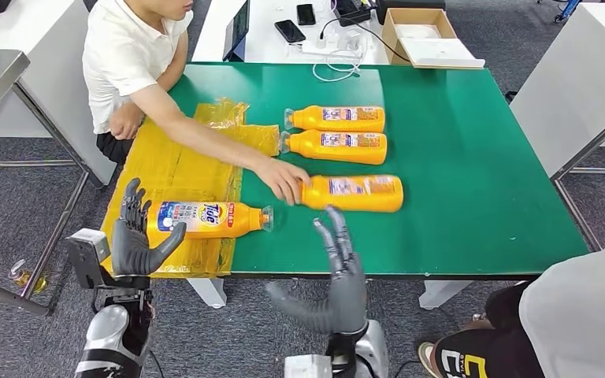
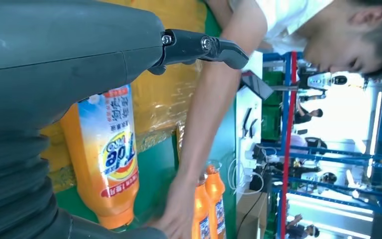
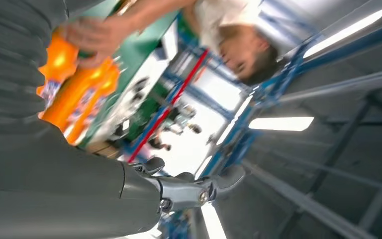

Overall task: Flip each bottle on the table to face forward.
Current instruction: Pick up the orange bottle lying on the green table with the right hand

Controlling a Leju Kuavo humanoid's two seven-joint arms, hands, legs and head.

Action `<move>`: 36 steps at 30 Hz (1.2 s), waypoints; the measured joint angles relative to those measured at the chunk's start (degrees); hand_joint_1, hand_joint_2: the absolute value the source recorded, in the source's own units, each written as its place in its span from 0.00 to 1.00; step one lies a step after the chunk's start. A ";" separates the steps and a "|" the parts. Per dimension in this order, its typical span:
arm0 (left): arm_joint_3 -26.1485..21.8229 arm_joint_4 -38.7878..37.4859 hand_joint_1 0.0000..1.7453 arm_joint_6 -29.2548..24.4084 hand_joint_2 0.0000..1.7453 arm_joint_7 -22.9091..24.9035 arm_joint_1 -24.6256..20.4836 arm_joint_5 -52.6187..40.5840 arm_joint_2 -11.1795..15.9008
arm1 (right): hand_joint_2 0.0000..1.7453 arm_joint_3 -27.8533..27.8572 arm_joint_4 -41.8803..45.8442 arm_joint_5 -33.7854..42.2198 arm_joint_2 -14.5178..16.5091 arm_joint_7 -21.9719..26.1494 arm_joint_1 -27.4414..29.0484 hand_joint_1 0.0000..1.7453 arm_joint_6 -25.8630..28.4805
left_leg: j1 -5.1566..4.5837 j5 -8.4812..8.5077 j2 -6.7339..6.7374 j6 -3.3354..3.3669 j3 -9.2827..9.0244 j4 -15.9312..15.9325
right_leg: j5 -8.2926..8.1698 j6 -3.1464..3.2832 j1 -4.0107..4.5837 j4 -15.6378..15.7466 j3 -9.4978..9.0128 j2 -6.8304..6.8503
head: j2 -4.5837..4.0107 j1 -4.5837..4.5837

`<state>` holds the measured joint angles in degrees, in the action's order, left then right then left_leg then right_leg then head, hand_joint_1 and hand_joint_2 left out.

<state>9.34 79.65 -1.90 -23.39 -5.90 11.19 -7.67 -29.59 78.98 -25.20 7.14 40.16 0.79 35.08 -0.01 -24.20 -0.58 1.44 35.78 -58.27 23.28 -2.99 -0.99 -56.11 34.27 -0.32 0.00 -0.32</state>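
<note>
Right hand [image 1: 339,268] lower centre, fingers spread, holding nothing, just short of green table [image 1: 473,197] edge. Left hand [image 1: 136,236] lower left, fingers apart near base of orange label-up detergent bottle [image 1: 209,219] lying on yellow plastic sheet [image 1: 173,169]. Person's hand [image 1: 282,179] touches nearest of three back-up orange bottles [image 1: 354,193].

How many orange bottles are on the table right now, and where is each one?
4. The Tide-label bottle lies on the yellow plastic sheet by the left hand. The nearest back-label bottle lies at the person's hand. The middle bottle and the farthest bottle lie behind it. None seems hidden.
</note>
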 joint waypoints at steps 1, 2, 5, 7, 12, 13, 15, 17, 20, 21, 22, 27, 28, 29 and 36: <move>-0.02 0.51 0.00 0.00 1.00 -0.01 0.37 -0.01 0.00 | 1.00 0.65 0.17 -0.14 -0.03 -0.01 0.21 0.00 0.00 | 0.00 0.00 0.01 0.00 0.00 0.00 | 0.00 0.00 0.00 0.00 0.00 0.00 | 0.00 -0.01; -0.03 0.98 0.00 -0.04 1.00 -0.04 0.69 -0.09 0.00 | 1.00 1.26 0.29 -0.71 -0.02 -0.05 0.39 0.00 0.00 | 0.00 0.00 0.01 0.00 0.00 0.00 | -0.01 0.00 0.00 0.00 0.00 0.00 | 0.00 -0.01; 0.08 2.61 0.00 -0.75 1.00 -0.73 1.92 -1.59 0.01 | 1.00 4.80 -0.13 -5.82 0.10 -1.31 0.80 0.00 0.01 | 0.00 0.00 0.01 0.00 -0.01 0.00 | -0.01 -0.01 0.01 0.00 0.00 0.00 | 0.00 -0.02; 0.37 3.95 0.00 -1.82 1.00 -1.77 3.11 -3.67 0.05 | 1.00 8.66 -1.70 -10.83 -0.26 -3.44 0.41 0.00 0.01 | 0.00 0.00 0.01 0.00 0.00 0.00 | -0.01 -0.01 0.00 0.00 -0.01 0.00 | 0.00 -0.03; 1.49 7.40 0.00 -5.71 1.00 -4.51 5.85 -10.24 0.29 | 1.00 18.99 -11.54 -21.54 -4.59 -11.41 -4.53 0.00 0.03 | -0.09 0.02 -0.02 0.04 0.01 0.00 | -0.04 -0.05 -0.07 0.05 -0.06 0.01 | 0.00 -0.01; 1.73 7.95 0.00 -6.25 1.00 -4.73 6.24 -11.02 0.34 | 1.00 20.51 -13.85 -23.04 -5.60 -13.14 -5.86 0.00 -0.05 | -0.12 0.02 -0.03 0.05 0.01 0.00 | -0.05 -0.07 -0.10 0.05 -0.07 0.01 | 0.00 -0.01; 2.14 8.92 0.00 -7.04 1.00 -4.94 6.83 -12.05 0.39 | 1.00 22.39 -18.37 -25.86 -7.49 -16.69 -8.44 0.00 -0.38 | -0.16 0.03 -0.02 0.07 0.00 -0.01 | -0.08 -0.11 -0.14 0.06 -0.06 0.01 | 0.00 -0.02; 2.51 9.71 0.00 -7.41 1.00 -4.92 7.29 -12.52 0.40 | 1.00 23.43 -22.74 -27.49 -9.04 -19.40 -10.81 0.00 -0.79 | -0.18 0.04 -0.02 0.08 0.00 -0.01 | -0.09 -0.12 -0.16 0.05 -0.06 0.01 | 0.00 -0.02; 3.25 10.32 0.00 -7.60 1.00 -4.43 7.77 -12.99 0.41 | 1.00 24.41 -28.79 -28.47 -10.44 -22.01 -13.87 0.00 -1.17 | -0.17 0.04 -0.02 0.07 0.00 -0.01 | -0.09 -0.12 -0.15 0.05 -0.05 0.01 | 0.00 -0.03; 3.54 10.38 0.00 -7.62 1.00 -4.23 7.82 -13.14 0.41 | 1.00 24.63 -30.77 -28.76 -10.78 -22.68 -14.83 0.00 -1.22 | -0.16 0.04 -0.02 0.07 0.00 -0.01 | -0.09 -0.12 -0.14 0.04 -0.04 0.01 | 0.00 -0.03; 3.81 10.40 0.00 -7.62 1.00 -4.09 7.81 -13.22 0.41 | 1.00 24.80 -32.60 -28.98 -11.05 -23.19 -15.74 0.00 -1.27 | -0.16 0.04 -0.01 0.07 0.00 -0.01 | -0.09 -0.12 -0.14 0.04 -0.03 0.01 | 0.00 -0.03; 5.16 10.30 0.00 -7.50 1.00 -3.76 7.54 -13.31 0.41 | 1.00 25.24 -39.65 -29.34 -11.93 -24.36 -19.62 0.00 -1.52 | -0.16 0.04 0.00 0.07 0.01 -0.01 | -0.08 -0.12 -0.14 0.04 -0.02 0.00 | 0.00 -0.03; 5.34 10.24 0.00 -7.43 1.00 -3.73 7.45 -13.31 0.41 | 1.00 25.30 -40.71 -29.29 -12.02 -24.44 -20.25 0.00 -1.60 | -0.16 0.04 0.00 0.07 0.01 -0.01 | -0.08 -0.12 -0.14 0.04 -0.02 0.00 | 0.00 -0.03; 5.56 10.14 0.00 -7.35 1.00 -3.70 7.32 -13.31 0.41 | 1.00 25.36 -41.71 -29.20 -12.08 -24.50 -20.87 0.00 -1.71 | -0.16 0.04 -0.01 0.07 0.01 -0.01 | -0.08 -0.12 -0.15 0.04 -0.02 0.00 | 0.00 -0.04; 6.86 9.19 0.00 -7.21 1.00 -3.65 6.35 -13.31 0.39 | 1.00 25.46 -46.54 -28.86 -12.14 -24.64 -24.19 0.00 -2.03 | -0.17 0.04 -0.01 0.08 0.02 -0.01 | -0.09 -0.12 -0.15 0.04 -0.02 0.01 | 0.00 -0.03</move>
<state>16.20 88.84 -9.11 -27.04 0.45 -2.12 -7.28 -4.14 32.44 -54.06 -5.00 15.52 -23.41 33.05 -0.18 -24.16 -0.59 1.52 35.80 -58.28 23.19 -3.11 -1.14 -56.07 34.25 -0.31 0.00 -0.36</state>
